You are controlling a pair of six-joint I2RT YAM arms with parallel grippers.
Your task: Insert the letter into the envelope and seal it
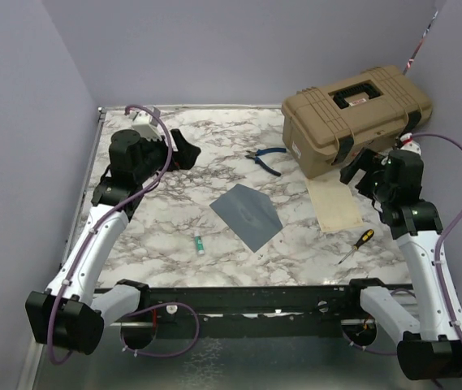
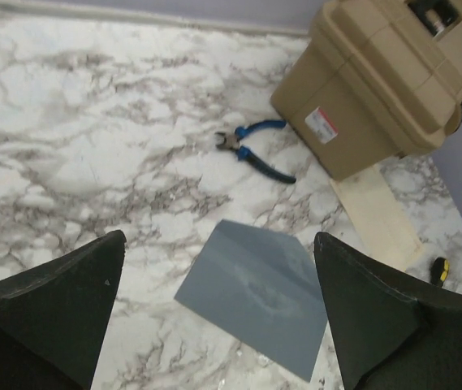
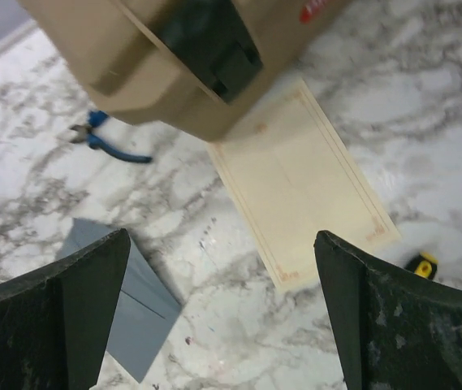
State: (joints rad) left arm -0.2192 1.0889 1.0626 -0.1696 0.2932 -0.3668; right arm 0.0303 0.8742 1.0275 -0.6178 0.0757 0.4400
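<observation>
In the right wrist view the tan hard case (image 3: 141,57) covers the upper end of the letter (image 3: 304,187). We cannot tell whether the sheet slips beneath it or only lies against its base. The screwdriver (image 3: 420,262) shows there only as a yellow-and-black end, the rest hidden behind a finger. Red writing on a sticker (image 3: 316,8) is cut off by the top edge of that frame and unreadable. The white label (image 2: 321,124) with a red band on the case front is too small for us to read, as is anything on the small green-and-white tube (image 1: 200,243).

The envelope (image 1: 245,216) lies flat and turned diagonally at the middle of the top view on the marble tabletop (image 1: 166,203), with a faint pale mark mid-face. The letter lies to its right, apart from it, just below the case. Blue-handled pliers (image 1: 265,158) lie above the envelope. The left tool (image 2: 218,240) and the right tool (image 3: 222,236) both gape wide and hold nothing.
</observation>
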